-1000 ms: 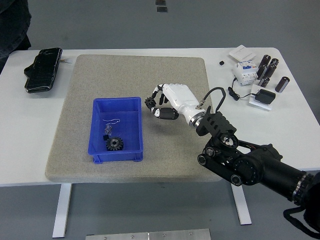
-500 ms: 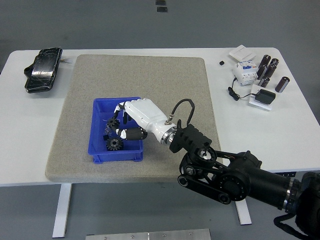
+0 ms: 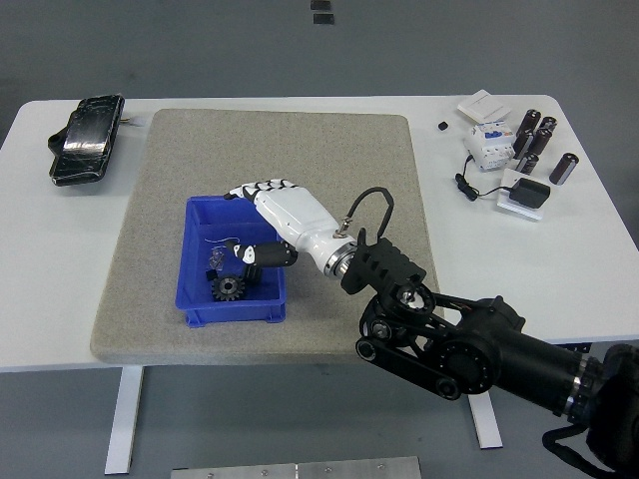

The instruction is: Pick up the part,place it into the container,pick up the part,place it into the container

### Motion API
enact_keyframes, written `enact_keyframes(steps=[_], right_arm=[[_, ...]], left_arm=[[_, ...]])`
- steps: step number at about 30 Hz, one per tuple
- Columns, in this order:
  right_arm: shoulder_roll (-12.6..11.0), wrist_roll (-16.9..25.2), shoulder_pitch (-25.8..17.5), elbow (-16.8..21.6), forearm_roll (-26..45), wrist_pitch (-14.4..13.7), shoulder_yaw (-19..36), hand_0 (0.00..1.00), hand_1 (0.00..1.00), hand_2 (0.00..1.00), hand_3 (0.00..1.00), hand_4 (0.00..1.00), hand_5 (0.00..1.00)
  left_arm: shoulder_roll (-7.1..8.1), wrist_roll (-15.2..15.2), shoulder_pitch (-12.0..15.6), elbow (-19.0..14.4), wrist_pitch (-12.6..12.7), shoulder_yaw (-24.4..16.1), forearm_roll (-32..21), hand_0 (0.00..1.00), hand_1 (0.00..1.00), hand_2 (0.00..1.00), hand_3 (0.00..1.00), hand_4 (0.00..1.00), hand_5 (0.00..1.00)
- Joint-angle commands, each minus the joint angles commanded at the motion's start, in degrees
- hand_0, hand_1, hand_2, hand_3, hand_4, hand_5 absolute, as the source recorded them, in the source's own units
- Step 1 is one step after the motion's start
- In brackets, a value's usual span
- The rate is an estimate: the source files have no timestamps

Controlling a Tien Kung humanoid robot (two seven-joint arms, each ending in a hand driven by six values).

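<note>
While your right hand (image 3: 268, 215) hangs over the blue container (image 3: 236, 257) in the head view, its fingers look spread and empty. Two gear parts (image 3: 228, 280) lie inside, so the placing step seems done; next, lift clear without snagging the rim.

The container (image 3: 199, 261) is bright blue, on a speckled grey mat (image 3: 270, 150). The right hand (image 3: 262, 222) is white with black joints; the tabletop (image 3: 559, 249) is white.
</note>
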Motion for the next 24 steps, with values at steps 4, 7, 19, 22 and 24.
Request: enact_keyframes(steps=[4, 7, 19, 22, 24], right_arm=[[-2.15, 1.22, -2.44, 2.08, 1.04, -0.76, 5.05, 0.898, 0.836, 0.812, 0.819, 0.701, 0.416], [-4.35, 2.75, -5.64, 3.37, 2.20, -1.55, 9.84, 0.898, 0.836, 0.812, 0.819, 0.701, 0.416], [-7.23, 14.33, -19.96, 9.12, 15.71, -3.30, 27.75, 0.788, 0.766, 0.766, 0.758, 0.718, 0.438], [-7.95, 18.05, -23.99, 11.49, 21.27, -2.15, 31.78, 0.772, 0.744, 0.746, 0.735, 0.745, 0.454], [-8.31, 20.34, -26.53, 12.51, 25.09, -1.27, 34.23, 0.772, 0.744, 0.746, 0.735, 0.745, 0.454]], left_arm=[[0.00, -0.12, 0.15, 0.00, 0.05, 0.09, -0.27, 0.663, 0.619, 0.588, 0.588, 0.682, 0.590], [-0.08, -0.17, 0.39, 0.00, 0.11, 0.11, -0.53, 0.663, 0.619, 0.588, 0.588, 0.682, 0.590], [-0.14, -0.26, 1.16, 0.00, 0.28, 0.13, -1.15, 0.663, 0.619, 0.588, 0.588, 0.681, 0.589], [-0.11, -0.22, 1.43, 0.00, 0.30, 0.03, -1.10, 0.663, 0.619, 0.588, 0.589, 0.680, 0.586], [-0.07, -0.21, 1.52, 0.00, 0.31, -0.04, -1.05, 0.663, 0.619, 0.588, 0.589, 0.680, 0.586]])
